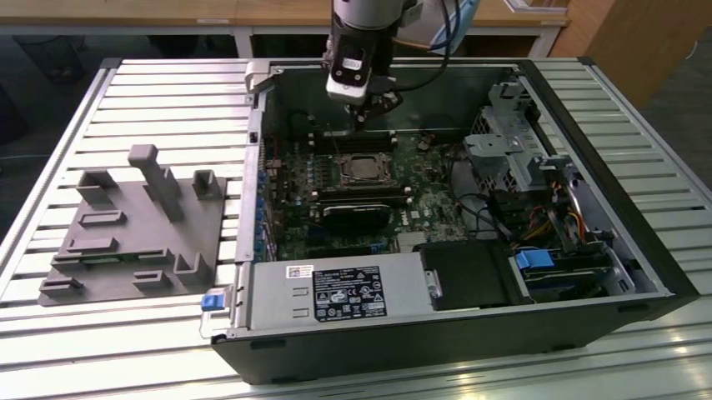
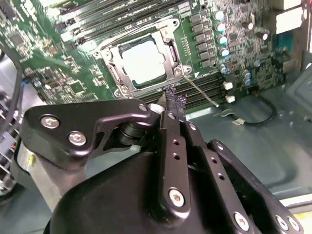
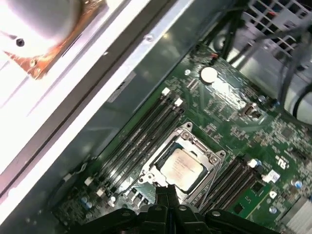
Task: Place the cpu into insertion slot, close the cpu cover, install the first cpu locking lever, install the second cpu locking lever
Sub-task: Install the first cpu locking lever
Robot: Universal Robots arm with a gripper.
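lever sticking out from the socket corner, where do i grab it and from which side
Likely the free end of the lever, over the memory slots: it is a thin bare rod angling away from a corner of the cover. Come from above, jaws straddling the rod crosswise.

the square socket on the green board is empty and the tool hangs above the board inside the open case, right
Not empty: the second wrist view shows the small flat silver-grey cpu lying in the dark square socket. The tool does hang above the green board inside the open black case.
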